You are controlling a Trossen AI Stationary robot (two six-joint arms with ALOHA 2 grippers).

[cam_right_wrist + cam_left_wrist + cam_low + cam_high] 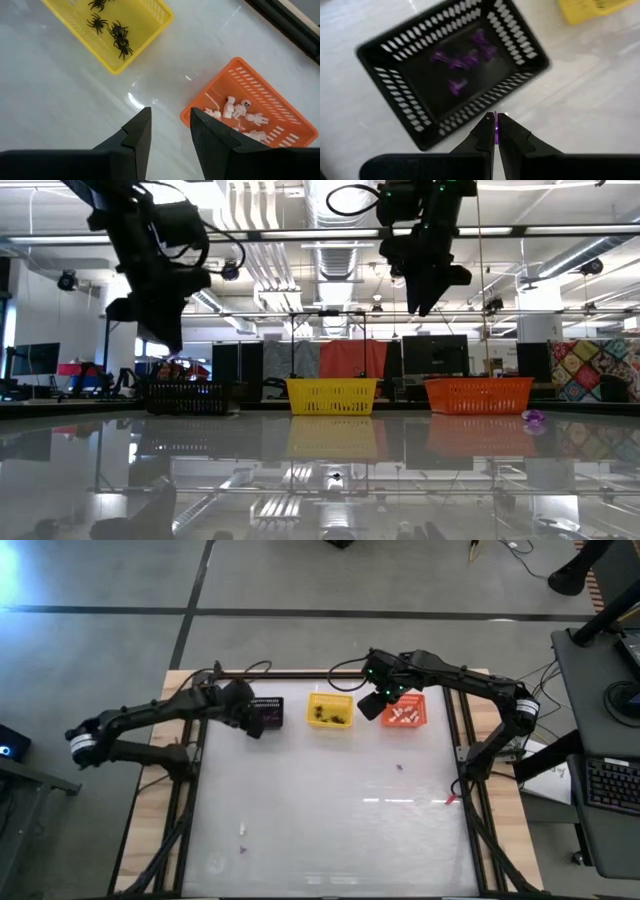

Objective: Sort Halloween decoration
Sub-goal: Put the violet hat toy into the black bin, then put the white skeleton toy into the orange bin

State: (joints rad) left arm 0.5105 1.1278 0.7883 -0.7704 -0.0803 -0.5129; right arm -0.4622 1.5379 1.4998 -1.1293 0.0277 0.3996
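A purple trinket (496, 131) is pinched in the left gripper (496, 120) beside the black basket (385, 50) (upper left, high view). Right gripper (170, 117) is held apart near the orange basket (280, 107).

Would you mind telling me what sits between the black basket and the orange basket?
The yellow basket, holding black spiders, sits between the black basket and orange basket, per the high view.

Glossy reflective white tabletop (330, 790), slotted plastic black basket (445, 75), pale wood table edge (150, 830)

White table (330, 790): three baskets (330, 710), scattered trinkets (400, 767).
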